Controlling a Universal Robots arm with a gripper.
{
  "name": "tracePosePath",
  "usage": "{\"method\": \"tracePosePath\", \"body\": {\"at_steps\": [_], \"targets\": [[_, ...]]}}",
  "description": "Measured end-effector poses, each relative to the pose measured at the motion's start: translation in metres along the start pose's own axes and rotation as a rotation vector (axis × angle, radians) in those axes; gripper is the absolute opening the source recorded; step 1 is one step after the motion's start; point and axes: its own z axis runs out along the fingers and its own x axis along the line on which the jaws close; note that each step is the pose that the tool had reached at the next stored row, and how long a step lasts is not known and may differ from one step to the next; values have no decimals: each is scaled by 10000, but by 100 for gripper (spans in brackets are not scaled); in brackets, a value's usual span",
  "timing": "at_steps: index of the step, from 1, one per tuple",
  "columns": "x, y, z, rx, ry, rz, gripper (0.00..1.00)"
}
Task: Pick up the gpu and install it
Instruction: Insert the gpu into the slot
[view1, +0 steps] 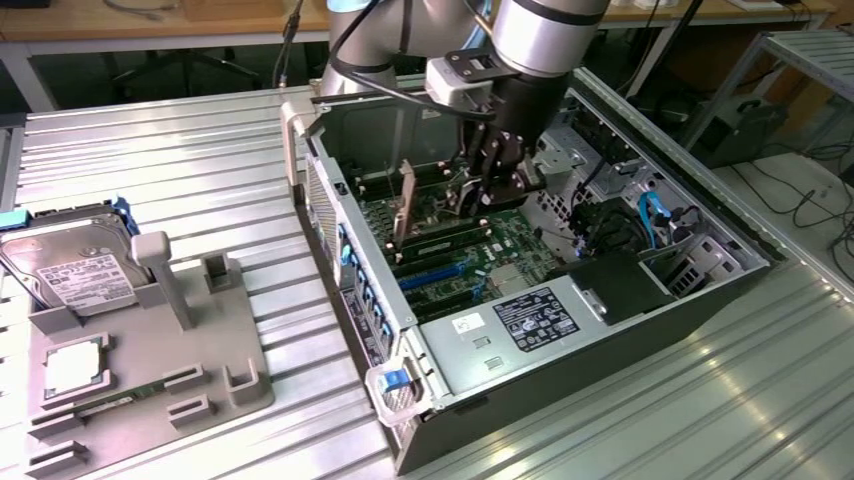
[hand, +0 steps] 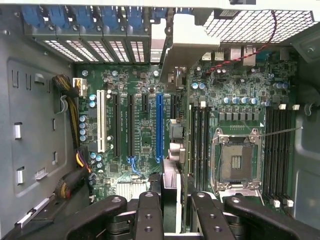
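Gpu (view1: 463, 198) sits just above the centre of the exterior view, inside the open computer case (view1: 358, 262), held on edge over the green motherboard (view1: 454, 272). The gripper (view1: 494, 188) reaches down into the case from the upper middle of the frame, and its jaws pinch the card from both sides.

In the wrist view the gpu (hand: 171, 181) shows edge-on as a thin strip between the black fingers (hand: 149, 216). Its pale metal bracket (hand: 186, 44) is at the far end, towards but clear of the case's rear slot openings. The card runs along the motherboard (hand: 135, 100), just beside the long blue slot (hand: 159, 127). I cannot tell whether its edge is seated in a slot or only above one. The empty processor socket (hand: 235, 161) lies on the card's other side, with dark memory slots between them.

The case lies on its side on a ribbed metal table (view1: 200, 150). At the left of the exterior view, well apart from the case, a grey holder (view1: 220, 375) stands with a silver hard drive (view1: 67, 268) propped at its upper left.
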Motion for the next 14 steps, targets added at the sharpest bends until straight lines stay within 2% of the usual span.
{"method": "tracePosePath", "body": {"at_steps": [4, 7, 10, 14], "targets": [[11, 7, 26, -5, 3, 1, 27], [12, 53, 57, -5, 2, 1, 27], [17, 55, 138, -5, 2, 0, 27], [53, 55, 197, -5, -2, -3, 27]]}}
